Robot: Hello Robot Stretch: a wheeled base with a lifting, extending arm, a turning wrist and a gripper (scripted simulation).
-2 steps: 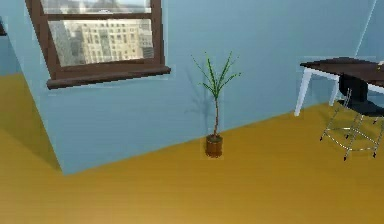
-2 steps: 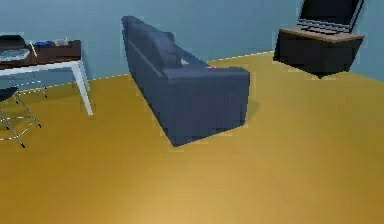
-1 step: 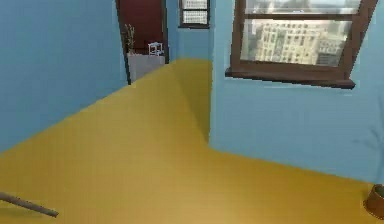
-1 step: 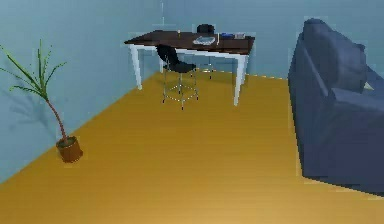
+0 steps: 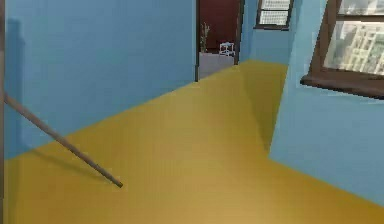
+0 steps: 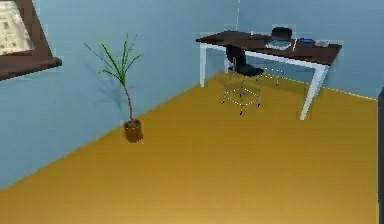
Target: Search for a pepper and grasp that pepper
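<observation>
The task looks to be in its search stage, and nothing of the grasp is done. Where the pepper is cannot be told from these views. The state of the tool cannot be told either, nor whether it holds anything.

Ahead, a bare yellow floor runs between blue walls to a doorway at the far end. Beyond it is a room with a dark red wall, where something small and white stands, too small to name. A window sits in the near right wall. A thin brown rod slants down to the floor at the near left.

To the side, a bench with a dark top and white legs stands at the far right, close to the wall. A chair is drawn up at its near edge. A few small things lie on its top, among them a bluish one, too small to name. A potted plant stands on the floor at the left, near the wall.

By my reading, the bench is the only surface here that carries things, so it is the likeliest place to check first. The room past the doorway is a second choice. All the real work is left. The robot has to drive close enough to make out the things on the bench and pick out a pepper, then set the base beside it, reach out and take hold.
</observation>
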